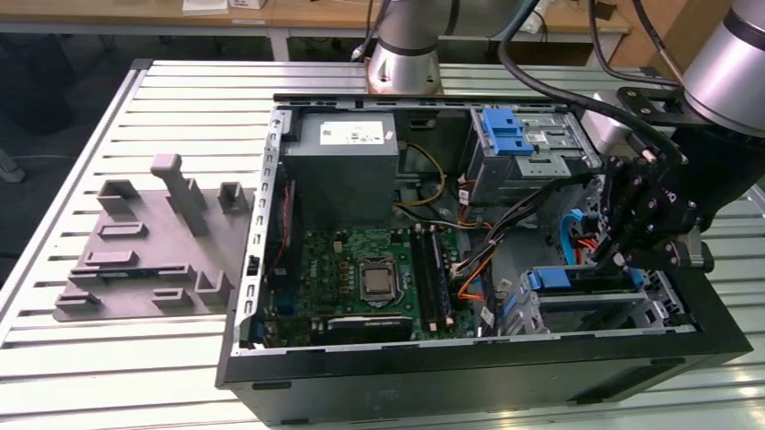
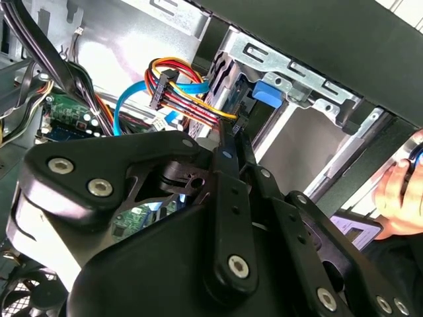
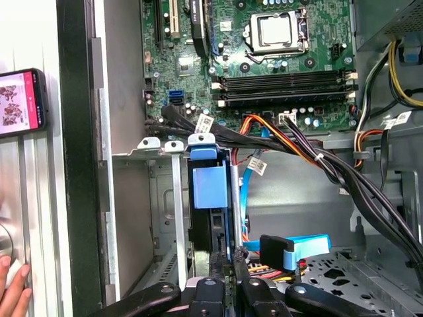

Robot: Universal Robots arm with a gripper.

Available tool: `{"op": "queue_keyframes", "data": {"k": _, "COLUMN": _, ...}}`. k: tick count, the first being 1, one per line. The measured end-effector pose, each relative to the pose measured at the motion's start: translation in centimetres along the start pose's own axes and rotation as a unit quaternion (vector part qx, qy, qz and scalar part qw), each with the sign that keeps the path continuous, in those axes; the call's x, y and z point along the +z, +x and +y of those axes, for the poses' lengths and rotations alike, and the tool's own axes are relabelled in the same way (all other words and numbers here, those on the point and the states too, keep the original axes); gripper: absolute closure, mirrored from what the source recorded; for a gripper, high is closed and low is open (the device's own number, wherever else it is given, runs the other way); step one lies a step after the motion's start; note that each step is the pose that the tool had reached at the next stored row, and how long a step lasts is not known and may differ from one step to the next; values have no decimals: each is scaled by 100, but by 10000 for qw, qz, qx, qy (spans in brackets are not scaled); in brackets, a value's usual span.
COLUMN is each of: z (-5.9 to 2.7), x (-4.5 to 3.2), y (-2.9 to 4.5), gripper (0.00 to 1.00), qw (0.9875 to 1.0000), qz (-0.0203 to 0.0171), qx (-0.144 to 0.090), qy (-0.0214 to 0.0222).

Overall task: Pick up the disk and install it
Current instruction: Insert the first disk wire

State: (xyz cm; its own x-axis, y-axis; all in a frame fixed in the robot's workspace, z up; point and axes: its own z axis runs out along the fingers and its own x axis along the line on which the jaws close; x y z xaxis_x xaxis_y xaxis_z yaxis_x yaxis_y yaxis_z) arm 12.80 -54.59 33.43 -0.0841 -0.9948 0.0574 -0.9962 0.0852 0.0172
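Exterior view: an open computer case (image 1: 358, 385) lies on its side on a slatted metal counter (image 1: 120, 358), with the arm reaching in from the exterior view's right.
Hand (image 1: 622, 260): lowered into the drive cage corner at the case's near end, on the exterior view's right; black linkages fold inward above the bay.
Hand state: fingers drawn close together at their tips, as seen in the first wrist view (image 3: 228, 257); they meet at the dark end of the disk. Whether they clamp it or merely touch it cannot be told.
Disk (image 3: 210, 198): seated on edge in a slot of the metal drive cage (image 3: 162, 198), blue frame face toward the camera; in the exterior view its blue frame (image 1: 586, 279) sits just beside the hand.
Cables: an orange, red and yellow bundle (image 2: 185, 92) and a blue data cable (image 2: 132, 99) run beside the cage; in the second wrist view they cross above the linkages.
Motherboard (image 1: 365, 278): fixed in the case floor, well apart from the hand.
Power supply (image 1: 347, 148): grey box with white sticker at the case's far end.
Grey fixture (image 1: 150, 242): on the counter, on the exterior view's left of the case.
Person: a hand's fingertips (image 3: 12, 290) rest near the case edge, beside a phone (image 3: 20, 102).
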Motion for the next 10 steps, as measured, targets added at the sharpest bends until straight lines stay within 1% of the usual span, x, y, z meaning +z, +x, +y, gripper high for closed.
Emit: {"op": "queue_keyframes", "data": {"k": 10, "z": 0, "x": 15, "y": -1, "gripper": 84, "qw": 10000, "qz": -3, "qx": -12, "qy": 0}}
